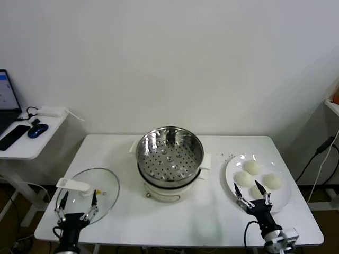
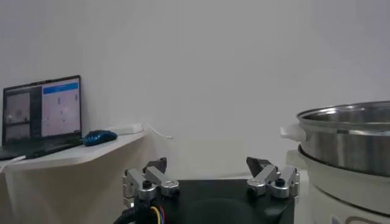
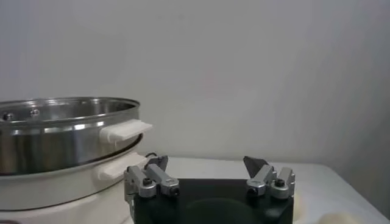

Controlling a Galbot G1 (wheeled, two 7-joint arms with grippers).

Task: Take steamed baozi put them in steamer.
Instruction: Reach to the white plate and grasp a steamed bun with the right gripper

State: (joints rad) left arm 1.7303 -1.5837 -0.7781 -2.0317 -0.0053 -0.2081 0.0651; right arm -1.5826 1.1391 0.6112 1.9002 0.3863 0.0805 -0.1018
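Right gripper (image 1: 253,193), lower right of frame, jaws spread and empty, over the near edge of the white plate (image 1: 283,203) holding four steamed baozi (image 1: 252,168). Steamer (image 1: 170,152) sits centre frame, empty. Left gripper (image 1: 78,203), lower left, jaws spread over the glass lid (image 1: 106,185).

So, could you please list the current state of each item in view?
steamer: uncovered, empty
glass lid: off, flat on the table
steamed baozi: all four on the plate
plate: holding the buns
left gripper: open, over the lid
right gripper: open, over the plate
laptop: screen lit
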